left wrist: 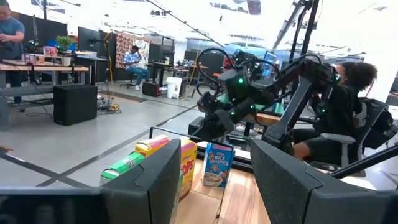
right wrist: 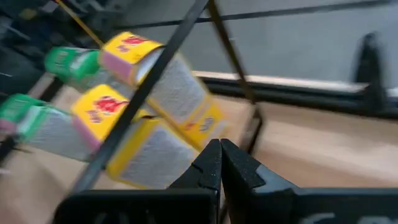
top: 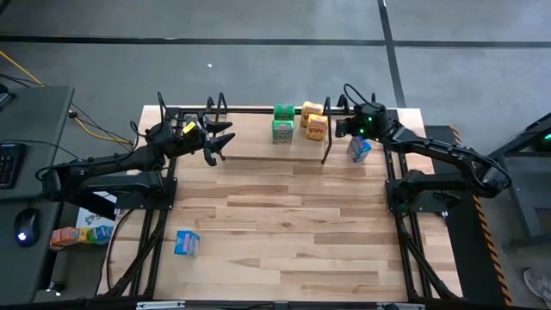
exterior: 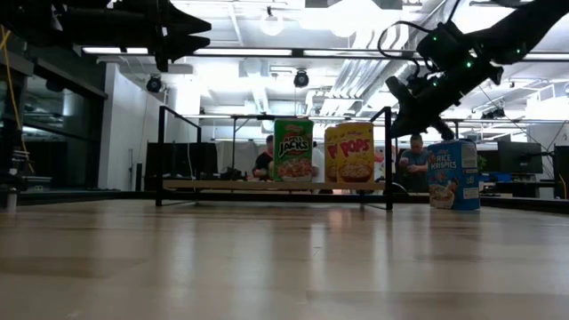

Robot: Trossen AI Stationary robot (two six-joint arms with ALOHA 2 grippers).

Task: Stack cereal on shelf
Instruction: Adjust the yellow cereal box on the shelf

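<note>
Task approx. two-thirds done: two green boxes [top: 282, 123] and two yellow-orange boxes [top: 313, 120] stand side by side on the shelf [top: 258, 142] toward its right end, w/ the plank's left half bare. Two blue boxes remain off it: one [top: 359, 148] upright on the table just outside the right wire upright [top: 327, 129], near the right gripper [top: 345, 129], whose fingers are pressed together on nothing; the other [top: 186, 243] lies well apart, near the table's front-left. Left gripper [top: 219, 136] hovers above the shelf's left end, fingers about half open and empty.
</note>
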